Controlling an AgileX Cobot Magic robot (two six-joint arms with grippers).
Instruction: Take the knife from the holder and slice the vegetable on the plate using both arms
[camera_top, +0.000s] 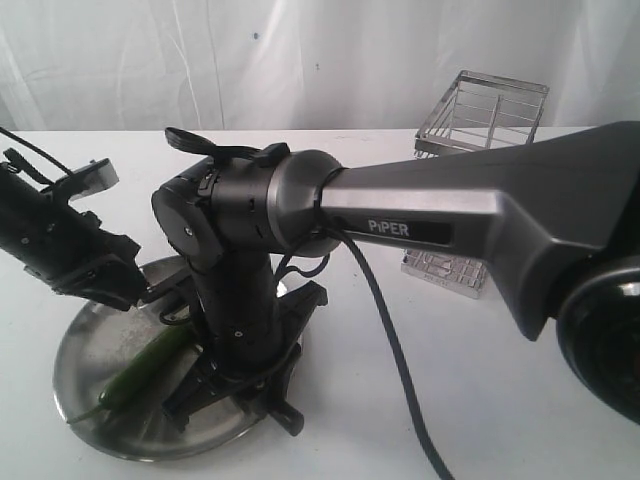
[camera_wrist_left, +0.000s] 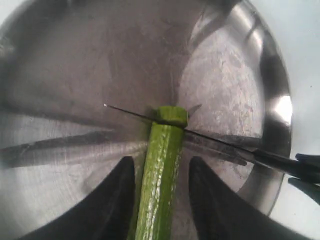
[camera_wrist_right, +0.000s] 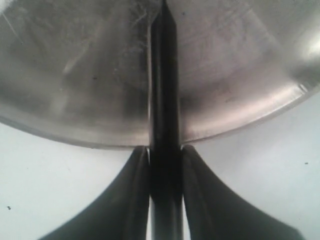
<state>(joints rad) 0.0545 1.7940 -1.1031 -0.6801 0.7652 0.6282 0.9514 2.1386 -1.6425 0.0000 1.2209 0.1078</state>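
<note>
Lying on a plate, a green chili meets a knife

Only the left wrist camera shows the left claw spread either side of the glossy chili, the thin blade crossing its blunt end. The right wrist camera shows the right claw pinching the black handle.

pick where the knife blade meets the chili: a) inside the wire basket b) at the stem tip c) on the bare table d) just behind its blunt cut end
d: in the left wrist view the knife blade crosses the chili right by its blunt cut end, over the plate.
</note>
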